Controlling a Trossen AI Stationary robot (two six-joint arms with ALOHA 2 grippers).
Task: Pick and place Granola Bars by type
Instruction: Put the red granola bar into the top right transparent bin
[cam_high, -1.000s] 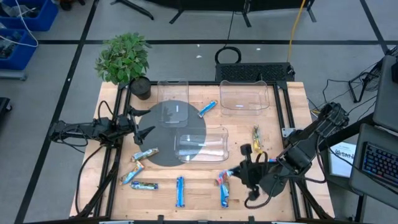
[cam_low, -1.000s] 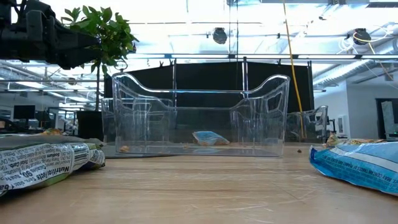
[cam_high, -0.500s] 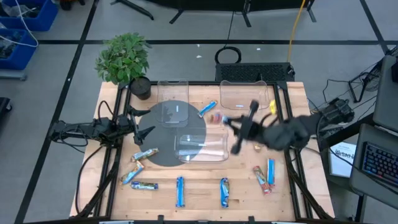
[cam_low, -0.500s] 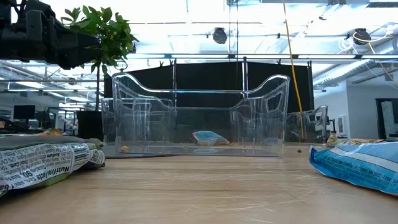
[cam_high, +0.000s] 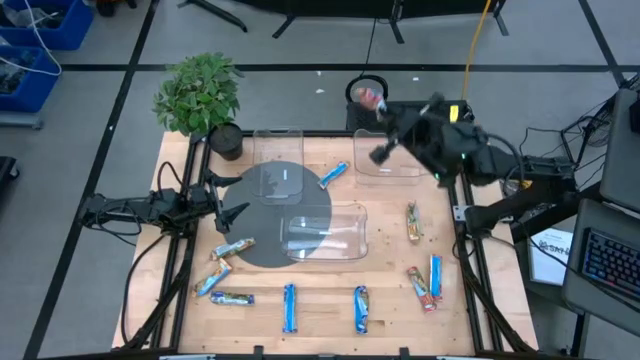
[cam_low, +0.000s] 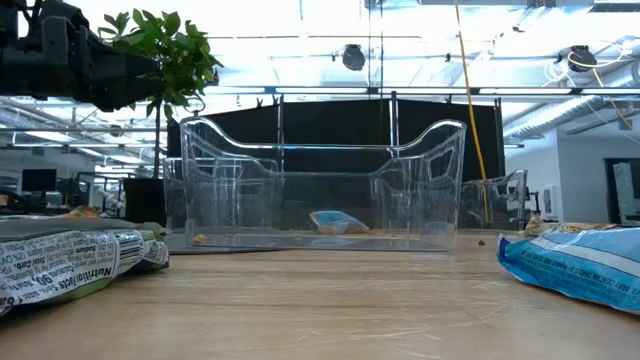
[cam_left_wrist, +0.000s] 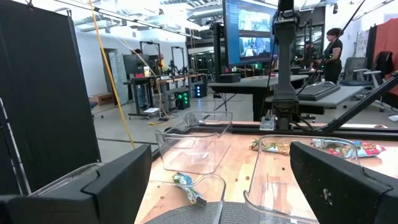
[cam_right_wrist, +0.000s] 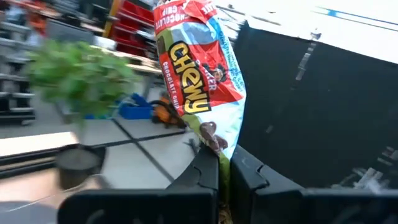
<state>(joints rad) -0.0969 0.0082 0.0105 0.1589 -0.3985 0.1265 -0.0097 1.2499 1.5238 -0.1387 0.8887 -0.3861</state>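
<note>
While the right gripper (cam_high: 377, 99) hangs beyond the table's far edge, its fingers are clamped together on a red Chewy bar (cam_right_wrist: 198, 71), which sticks straight up out of the pinch in the right wrist view. Directly beneath and just nearer the table from it sits the far-right clear bin (cam_high: 392, 154), which looks empty.

Progress, as I judge it: barely started. No bin visibly holds a bar; one blue bar (cam_high: 334, 174) lies between the bins, left of the gripper.

Left to sort: three bars (cam_high: 424, 280) on the right side, well toward the near edge from the gripper; two blue ones (cam_high: 289, 307) at the near edge; a cluster (cam_high: 222, 268) at near left.

Left gripper (cam_high: 232, 214) waits at the table's left, fingers spread wide, holding nothing, over the rim of the dark round mat (cam_high: 262, 258).

Obstacles: potted plant (cam_high: 199, 95) at the far-left corner, well clear of the right gripper. The centre bin (cam_high: 325, 232) and far-left bin (cam_high: 277, 158) sit between the arms.
</note>
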